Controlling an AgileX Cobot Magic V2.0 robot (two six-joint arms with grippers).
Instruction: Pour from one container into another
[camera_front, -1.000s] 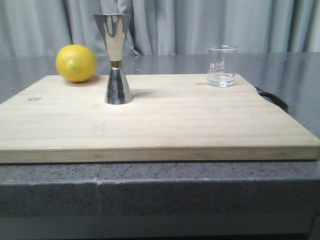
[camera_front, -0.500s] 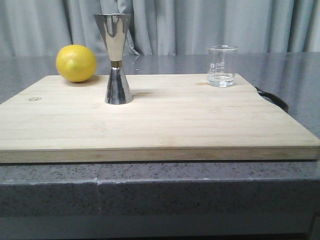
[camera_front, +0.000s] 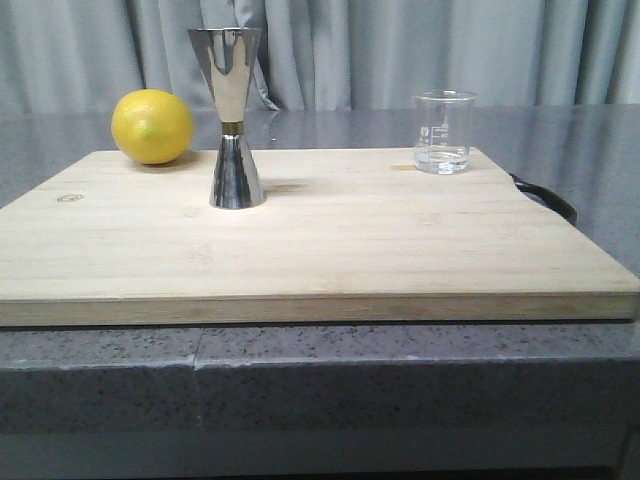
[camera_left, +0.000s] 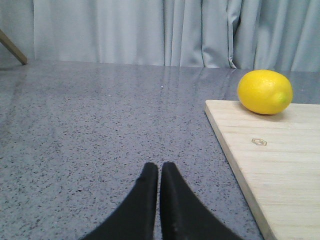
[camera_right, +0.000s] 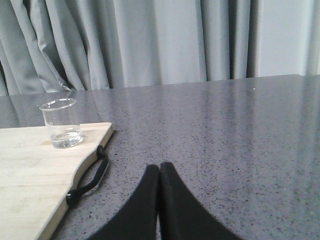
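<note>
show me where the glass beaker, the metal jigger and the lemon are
glass beaker (camera_front: 443, 133), front view, on its clear wall
metal jigger (camera_front: 236, 175), front view, on its lower cone
lemon (camera_front: 152, 126), front view, middle of its peel

Clear glass beaker (camera_right: 62, 123), upright near the corner of a pale wooden cutting board (camera_right: 30, 175), with a little clear liquid pooled in its bottom and its flared rim open. Black loop handle (camera_right: 90, 177) hanging off the board's edge, lying on the speckled grey countertop (camera_right: 225, 130). Right gripper (camera_right: 159, 172) low over that countertop, just off the board on the handle side, its two black fingers (camera_right: 172, 200) pressed together at the tips with nothing between them. Well apart from the beaker, touching neither it nor the board. Grey pleated curtain (camera_right: 150, 42) across the whole background behind the counter.
</note>
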